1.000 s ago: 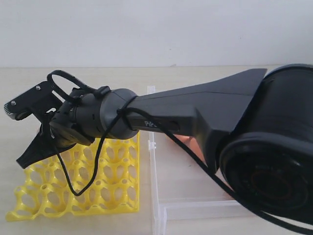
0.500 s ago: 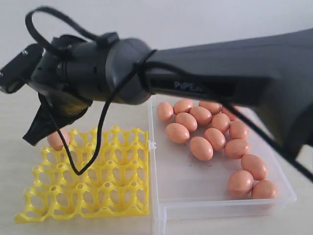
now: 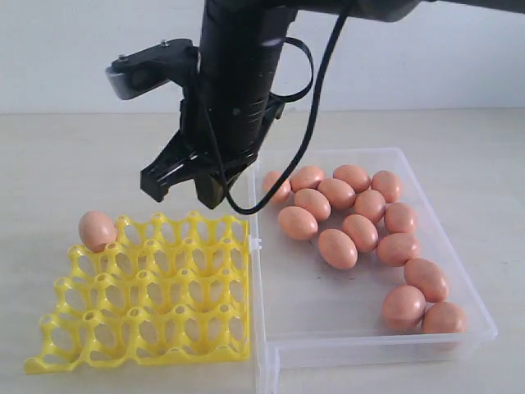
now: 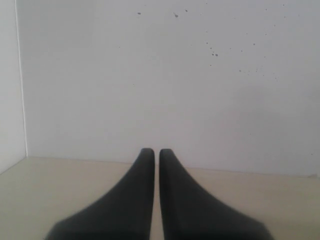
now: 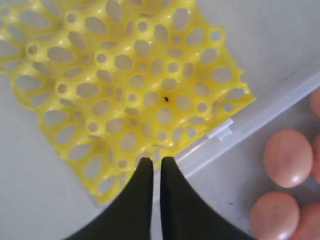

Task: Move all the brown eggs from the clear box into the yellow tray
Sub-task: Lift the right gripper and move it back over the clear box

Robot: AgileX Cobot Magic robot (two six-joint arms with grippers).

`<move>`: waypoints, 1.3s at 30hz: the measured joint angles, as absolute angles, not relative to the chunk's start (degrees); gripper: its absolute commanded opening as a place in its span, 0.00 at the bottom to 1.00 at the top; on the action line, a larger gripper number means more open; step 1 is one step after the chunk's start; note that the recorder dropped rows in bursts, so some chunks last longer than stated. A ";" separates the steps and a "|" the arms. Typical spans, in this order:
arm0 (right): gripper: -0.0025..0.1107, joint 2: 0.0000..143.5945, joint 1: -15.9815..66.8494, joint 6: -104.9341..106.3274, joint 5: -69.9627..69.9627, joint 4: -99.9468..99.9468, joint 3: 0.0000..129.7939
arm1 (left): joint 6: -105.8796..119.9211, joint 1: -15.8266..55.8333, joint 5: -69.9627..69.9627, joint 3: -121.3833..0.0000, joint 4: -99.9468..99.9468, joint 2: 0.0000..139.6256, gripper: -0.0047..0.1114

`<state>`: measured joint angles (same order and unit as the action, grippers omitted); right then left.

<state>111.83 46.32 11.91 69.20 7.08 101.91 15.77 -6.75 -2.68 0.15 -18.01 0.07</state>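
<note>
Several brown eggs lie loose in the clear box on the right. One more brown egg sits in the far-left cup of the yellow tray, which is otherwise bare. My right gripper points down above the tray's far right corner, beside the box's left wall, shut and holding nothing. Its wrist view shows the right gripper over the tray, the box wall and eggs. My left gripper is shut and empty, facing a white wall.
The tray and the box stand side by side on a pale tabletop, the box's clip touching the tray's edge. A white wall rises behind the table. The right arm's black cable loops above the box's far left corner.
The right arm has risen and swung right, from low over the tray's far-left cup to upright near the box wall. The egg in that cup now shows fully.
</note>
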 measured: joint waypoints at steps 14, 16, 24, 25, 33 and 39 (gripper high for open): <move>0.02 91.52 45.96 15.05 59.10 -26.58 70.86 | 15.77 -6.75 -2.68 0.15 -18.01 0.07 0.07; 0.02 87.41 45.86 5.99 51.54 -38.72 63.44 | 15.77 -6.75 -2.68 0.15 -18.01 0.07 0.07; 0.02 79.65 42.01 -88.11 27.07 -97.86 45.02 | 15.77 -6.75 -2.68 0.15 -18.01 0.07 0.07; 0.02 80.09 39.27 -92.65 19.91 -98.44 45.02 | 15.77 -6.75 -2.68 0.15 -18.01 0.07 0.07; 0.02 85.77 17.12 -105.05 -27.89 -98.49 47.98 | 15.77 -6.75 -2.68 0.15 -18.01 0.07 0.07; 0.02 87.48 14.36 -88.90 -32.86 -99.47 48.96 | 15.77 -6.75 -2.68 0.15 -18.01 0.07 0.07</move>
<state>87.48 14.36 -88.90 -32.86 -99.47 48.96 15.77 -6.75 -2.68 0.15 -18.01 0.07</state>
